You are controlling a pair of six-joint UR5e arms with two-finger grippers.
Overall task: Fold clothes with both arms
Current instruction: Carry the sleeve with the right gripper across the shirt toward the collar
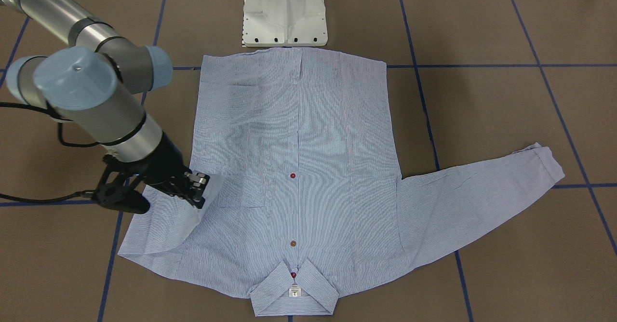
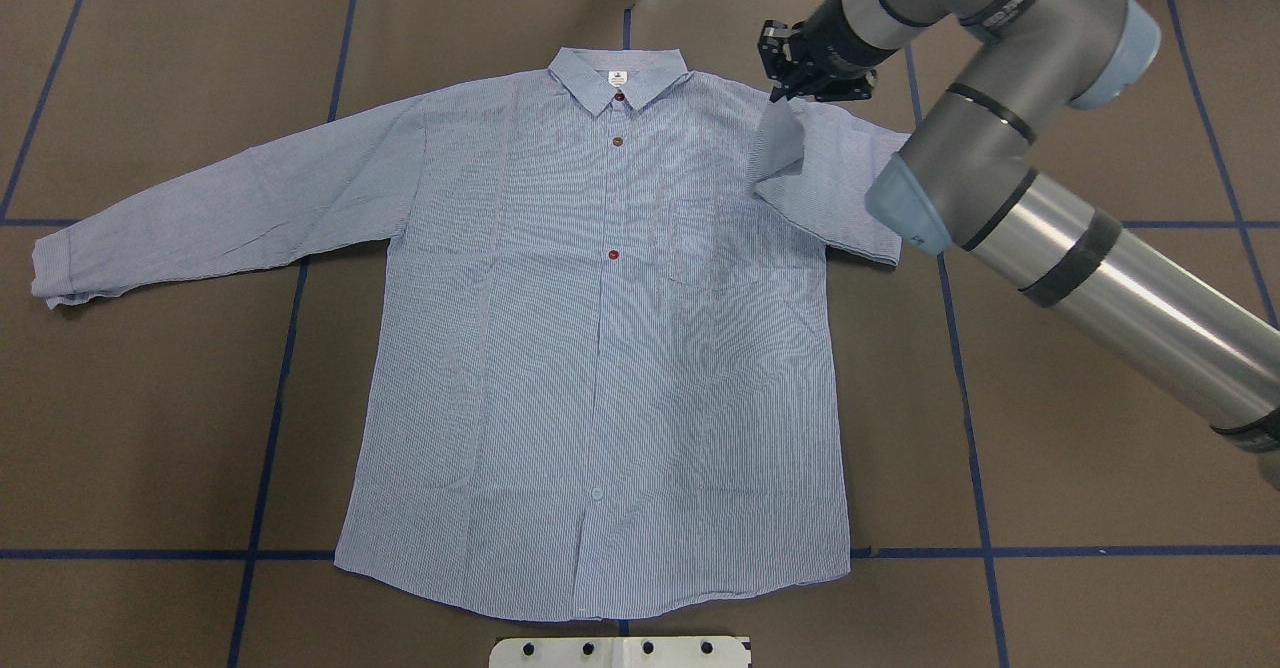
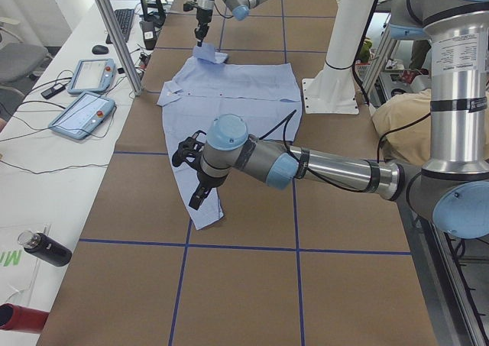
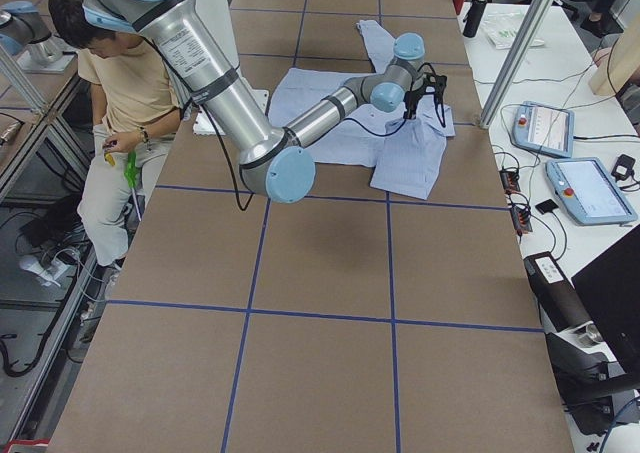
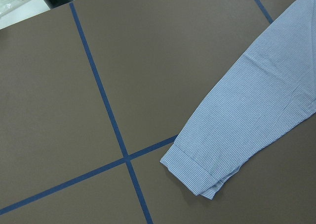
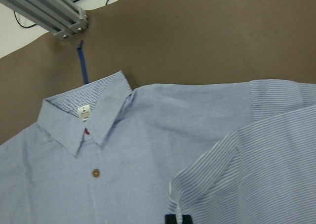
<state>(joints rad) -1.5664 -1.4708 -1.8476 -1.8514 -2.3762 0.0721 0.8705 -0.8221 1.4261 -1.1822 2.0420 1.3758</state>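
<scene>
Right gripper (image 2: 790,88) clamps one cuff of the shirt (image 2: 600,348), that sleeve half-folded inward at 1 o'clock; garment flat on bench (image 2: 1050,468), left sleeve (image 2: 200,208) outstretched at 9 o'clock, body folds pending; left gripper (image 3: 197,199) open.

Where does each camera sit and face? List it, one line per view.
Front: across the table, looking down at the shirt; right gripper shows, pinching it.
Overhead: above and behind the base, looking forward and down; right arm only.
Left side: table's left end, looking along it; left arm near.
Right side: opposite end; right arm near.
Left wrist: looking down at a cuff; no gripper shown.
Right wrist: looking down at the collar; a fingertip shows.
Shared: front and overhead both show the whole shirt.
</scene>
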